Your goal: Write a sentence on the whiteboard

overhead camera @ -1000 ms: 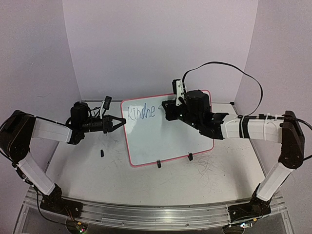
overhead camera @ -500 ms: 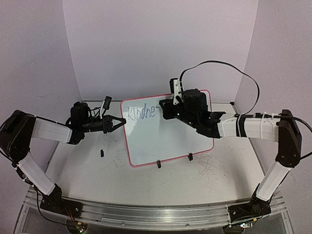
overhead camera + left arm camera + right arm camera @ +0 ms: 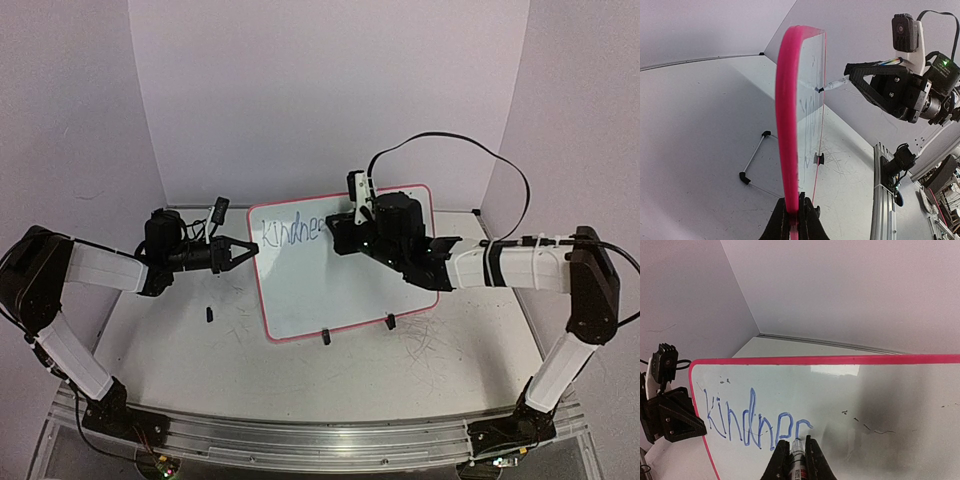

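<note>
The whiteboard [image 3: 330,280] with a pink-red frame stands tilted at the table's middle on two black clip feet. My left gripper [image 3: 248,251] is shut on its left edge; in the left wrist view the pink frame [image 3: 787,120] runs up edge-on from my jaws. My right gripper [image 3: 335,228] is shut on a marker [image 3: 798,462], its tip touching the board [image 3: 840,400]. The sentence [image 3: 755,422] in blue reads "Kindne" plus a part-drawn letter at the tip. It also shows in the top view [image 3: 290,231].
A small black piece [image 3: 209,314] lies on the table left of the board. Grey scribble marks [image 3: 425,345] scuff the tabletop at the front right. A wire stand [image 3: 754,160] props the board from behind. White walls close the back and sides.
My right gripper has shifted a little left and down along the board with the marker, and the blue writing has grown by another stroke. The left arm has not moved.
</note>
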Robot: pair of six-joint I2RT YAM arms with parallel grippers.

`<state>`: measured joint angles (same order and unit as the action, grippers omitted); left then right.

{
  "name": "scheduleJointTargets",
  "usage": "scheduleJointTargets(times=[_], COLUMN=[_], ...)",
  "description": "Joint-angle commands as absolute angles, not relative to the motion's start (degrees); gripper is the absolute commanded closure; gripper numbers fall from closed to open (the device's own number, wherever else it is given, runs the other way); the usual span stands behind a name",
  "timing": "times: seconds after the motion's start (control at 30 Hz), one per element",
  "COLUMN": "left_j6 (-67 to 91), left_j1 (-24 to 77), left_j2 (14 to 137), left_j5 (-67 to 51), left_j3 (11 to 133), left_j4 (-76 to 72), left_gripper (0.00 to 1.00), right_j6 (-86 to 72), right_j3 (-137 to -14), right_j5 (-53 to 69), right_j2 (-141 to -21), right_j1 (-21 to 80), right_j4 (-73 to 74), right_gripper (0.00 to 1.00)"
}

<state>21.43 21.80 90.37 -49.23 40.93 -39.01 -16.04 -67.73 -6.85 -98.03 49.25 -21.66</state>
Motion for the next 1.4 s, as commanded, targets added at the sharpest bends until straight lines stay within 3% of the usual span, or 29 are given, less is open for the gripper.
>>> scheduleJointTargets(times=[0.0,0.53,1.0,1.37], left_j6=[18.4,18.4,18.4,18.1], left_j1=[22.7,22.7,22.7,22.6], left_j2=[89.6,89.5,89.4,89.7], left_j5=[-51.3,-51.4,-51.2,-51.4], left_j3=[42.9,43.0,42.9,43.0], left_j4=[-39.4,-39.4,-39.3,-39.2], left_gripper=[1.0,1.0,1.0,1.0], right_j6=[-16.4,-17.6,-16.9,-15.8], right_j3=[-66.3,-64.0,-71.4,-63.5], right_j5=[-10.6,-11.3,-9.4,-4.5], right_j2=[-95.8,-95.1,-99.8,-89.8], right_j1=[49.0,50.2,50.4,47.8], right_j4=[-21.1,-19.8,-20.6,-23.3], right_gripper=[1.0,1.0,1.0,1.0])
